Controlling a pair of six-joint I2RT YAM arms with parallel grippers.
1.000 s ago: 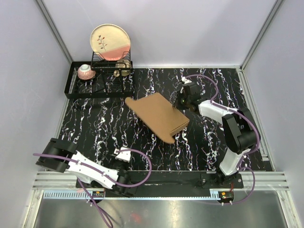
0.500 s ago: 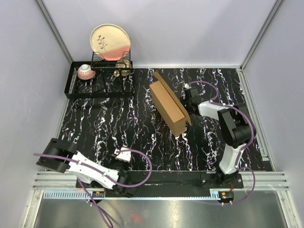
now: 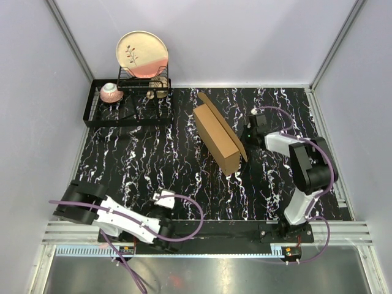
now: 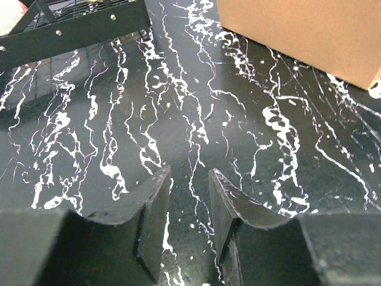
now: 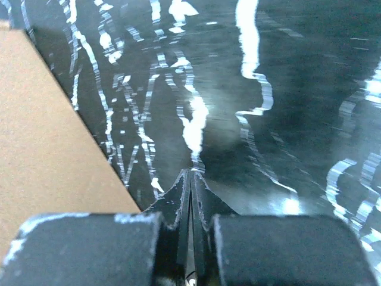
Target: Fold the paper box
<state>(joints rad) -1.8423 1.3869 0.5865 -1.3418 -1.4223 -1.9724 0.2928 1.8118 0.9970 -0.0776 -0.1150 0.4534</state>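
Far left at the back there's a rack (image 3: 98, 120) with a plate (image 3: 142, 54), not part of the job. The left tool (image 4: 189, 176) is raised near the front edge of the table (image 3: 141, 165), its jaws a little apart with nothing between them, well away from the box (image 3: 219, 138). The box is mid-table, a bit right of centre, standing up as a squared carton rather than lying flat, so I'd say the body's popped into shape. A flap sticks out along the right side though, so closing that is what's left, I reckon. The right tool (image 5: 191, 174) is just right of the box, pinched shut on nothing and apparently not touching it.
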